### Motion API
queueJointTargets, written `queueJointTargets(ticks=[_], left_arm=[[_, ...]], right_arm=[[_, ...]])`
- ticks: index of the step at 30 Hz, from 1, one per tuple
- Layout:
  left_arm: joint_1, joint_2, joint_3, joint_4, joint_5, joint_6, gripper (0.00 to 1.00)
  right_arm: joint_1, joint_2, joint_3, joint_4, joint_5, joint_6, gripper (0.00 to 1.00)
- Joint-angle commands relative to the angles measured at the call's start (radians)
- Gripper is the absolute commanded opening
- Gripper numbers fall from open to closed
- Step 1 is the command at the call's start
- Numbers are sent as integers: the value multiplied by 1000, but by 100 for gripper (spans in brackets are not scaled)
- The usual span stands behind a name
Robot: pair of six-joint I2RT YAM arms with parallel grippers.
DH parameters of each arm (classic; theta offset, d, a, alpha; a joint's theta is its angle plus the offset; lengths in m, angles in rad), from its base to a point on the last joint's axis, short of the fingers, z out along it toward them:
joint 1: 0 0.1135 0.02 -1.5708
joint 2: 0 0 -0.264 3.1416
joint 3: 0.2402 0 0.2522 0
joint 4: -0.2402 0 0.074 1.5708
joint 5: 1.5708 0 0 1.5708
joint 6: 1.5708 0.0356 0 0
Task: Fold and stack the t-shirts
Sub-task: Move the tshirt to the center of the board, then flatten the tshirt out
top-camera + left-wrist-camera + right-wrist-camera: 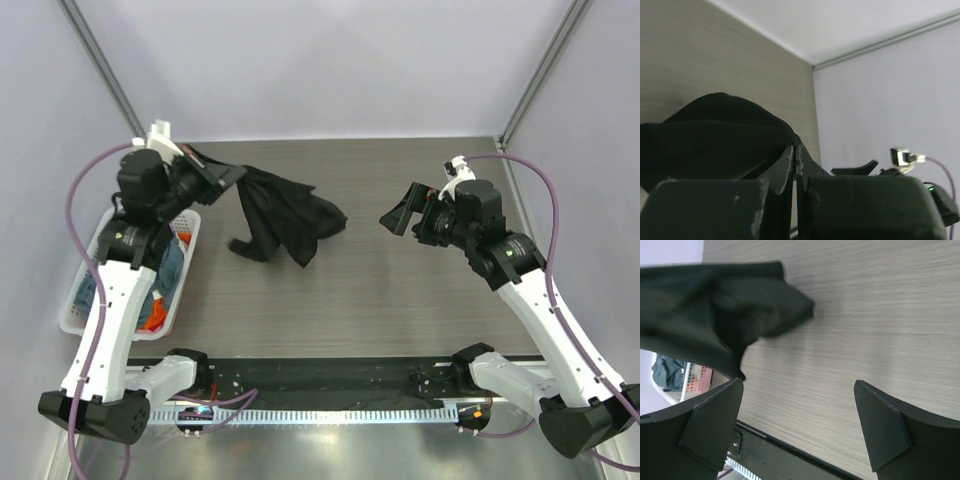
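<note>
Two hands: the left hand (pixel 224 178) pinches the black t-shirt (pixel 285 215), the right hand (pixel 400 207) hangs spread wide.

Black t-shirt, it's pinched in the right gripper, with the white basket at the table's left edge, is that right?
No: the left gripper pinches the black t-shirt, as the top external view shows; the right gripper stands open and empty. The white basket is at the left edge of the table.
</note>
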Motion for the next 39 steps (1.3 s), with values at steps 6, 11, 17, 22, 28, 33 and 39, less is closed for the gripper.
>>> queueJointTargets(ticks=[6, 11, 17, 22, 28, 33, 39], left_arm=[[-123, -17, -263, 67, 14, 41, 1], [-125, -50, -384, -108, -142, 118, 23], [-123, -101, -420, -263, -274, 230, 53], [-123, -130, -450, -272, -274, 265, 61], [-123, -78, -512, -228, -222, 276, 62], [-125, -40, -550, -172, -187, 277, 62], [-123, 28, -532, -148, -200, 299, 56]], right_arm=[[3, -21, -58, 3, 30, 40, 98], [3, 7, -131, 18, 21, 57, 96], [5, 83, -205, 104, -76, 43, 85], [35, 171, -256, 214, -85, 50, 76], [143, 365, -244, 357, -59, 50, 65], [279, 511, -173, 414, -20, 76, 60], [373, 654, -173, 489, 19, 137, 57]])
